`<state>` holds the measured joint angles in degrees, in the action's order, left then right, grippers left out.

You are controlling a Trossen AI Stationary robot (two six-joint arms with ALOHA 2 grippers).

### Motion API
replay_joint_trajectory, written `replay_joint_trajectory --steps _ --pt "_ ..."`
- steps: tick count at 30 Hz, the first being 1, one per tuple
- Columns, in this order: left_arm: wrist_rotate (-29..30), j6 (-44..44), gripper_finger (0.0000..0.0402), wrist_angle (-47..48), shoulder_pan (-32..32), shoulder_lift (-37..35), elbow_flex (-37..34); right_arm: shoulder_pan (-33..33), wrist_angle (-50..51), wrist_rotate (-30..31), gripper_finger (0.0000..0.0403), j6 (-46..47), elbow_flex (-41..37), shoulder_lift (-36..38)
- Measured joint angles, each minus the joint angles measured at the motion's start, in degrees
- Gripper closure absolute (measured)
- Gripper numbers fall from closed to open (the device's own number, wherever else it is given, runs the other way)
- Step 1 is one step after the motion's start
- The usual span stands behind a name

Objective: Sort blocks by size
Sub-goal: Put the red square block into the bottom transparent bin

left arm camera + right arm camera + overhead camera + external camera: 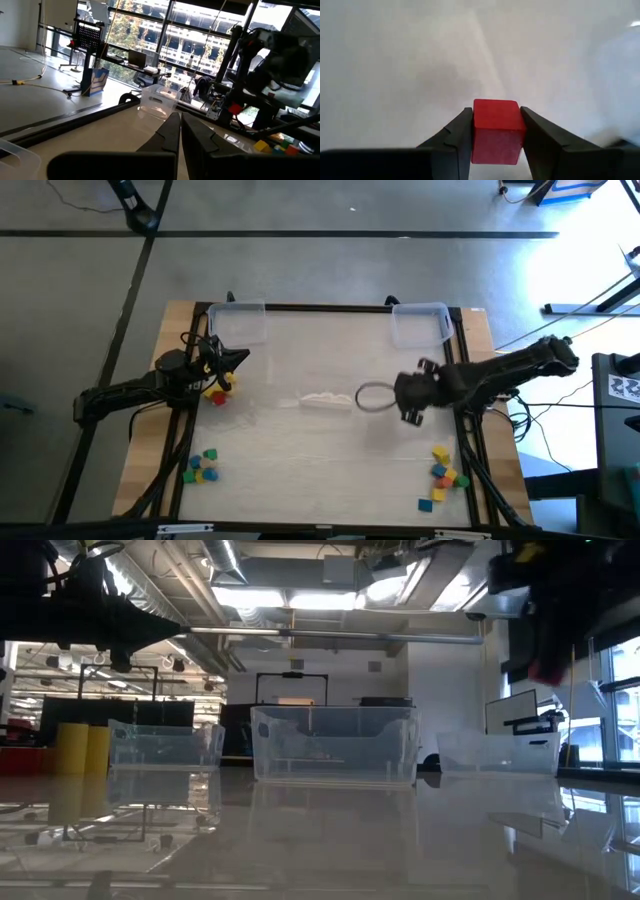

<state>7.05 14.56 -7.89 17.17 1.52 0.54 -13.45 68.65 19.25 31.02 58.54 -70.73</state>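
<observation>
One red block [495, 131] in right gripper [496, 134]

A red block [495, 131] sits between dark fingers [451, 142]; the bins [333, 744] are clear.

Red block [496, 131] lower edge visible in right wrist view; blocks [445, 476] too small to size from above.
</observation>
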Motion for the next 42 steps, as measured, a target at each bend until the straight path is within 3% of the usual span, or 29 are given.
replay_joint_trajectory --steps 6,11,19,27,37,40,42 --pt "0.00 0.01 0.0396 0.01 0.00 0.00 0.00 12.86 0.08 10.98 0.0262 -6.67 0.00 2.06" --pt "0.00 0.07 0.0396 0.01 0.02 0.00 0.00 23.92 -6.01 15.23 0.0261 -14.60 -0.73 2.01" --pt "-0.02 0.37 0.0396 0.03 0.02 0.00 0.00 40.08 -21.70 14.18 0.0261 -23.92 -4.07 1.98" --pt "-0.02 0.49 0.0396 1.84 0.02 0.01 0.00 51.78 -35.47 11.12 0.0260 -23.28 -9.73 1.98" --pt "-0.02 0.51 0.0396 2.77 0.00 0.01 0.00 58.29 -43.16 8.15 0.0257 -22.26 -14.94 1.96" --pt "-0.02 0.73 0.0396 2.76 0.00 0.02 0.00 58.31 -43.08 7.14 0.0236 -22.28 -15.17 1.96" --pt "-0.02 0.75 0.0396 2.75 0.00 0.02 0.00 58.27 -42.72 3.08 0.0211 -22.37 -15.17 1.96"
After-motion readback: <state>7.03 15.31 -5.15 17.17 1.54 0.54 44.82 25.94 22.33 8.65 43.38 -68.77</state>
